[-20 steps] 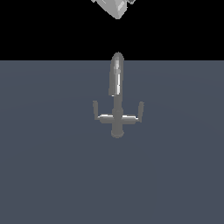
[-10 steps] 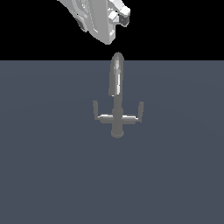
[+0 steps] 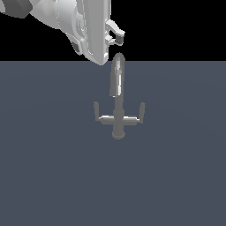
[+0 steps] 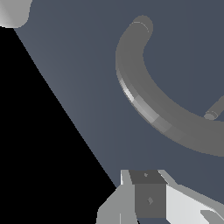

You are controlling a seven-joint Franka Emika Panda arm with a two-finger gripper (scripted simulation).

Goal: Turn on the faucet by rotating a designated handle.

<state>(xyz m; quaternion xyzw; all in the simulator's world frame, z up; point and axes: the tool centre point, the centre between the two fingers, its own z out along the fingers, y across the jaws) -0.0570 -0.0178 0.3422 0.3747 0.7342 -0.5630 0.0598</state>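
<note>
The grey faucet stands mid-floor with its tall rounded spout rising behind a crossbar. A short lever ends each arm, one on the exterior view's left and one on its right; nothing shows which is the handle. My gripper hangs above the spout top, apart from it, and its fingers look closed together with nothing in them. The wrist view has the curved spout, one lever tip and a fingertip.
A flat dark grey-blue floor spreads around the faucet, with black background above its far edge. The white arm body fills the upper part of the exterior view's left.
The arm has descended from the top edge into view, bringing the gripper down close above the spout. The faucet and its levers have not moved.
</note>
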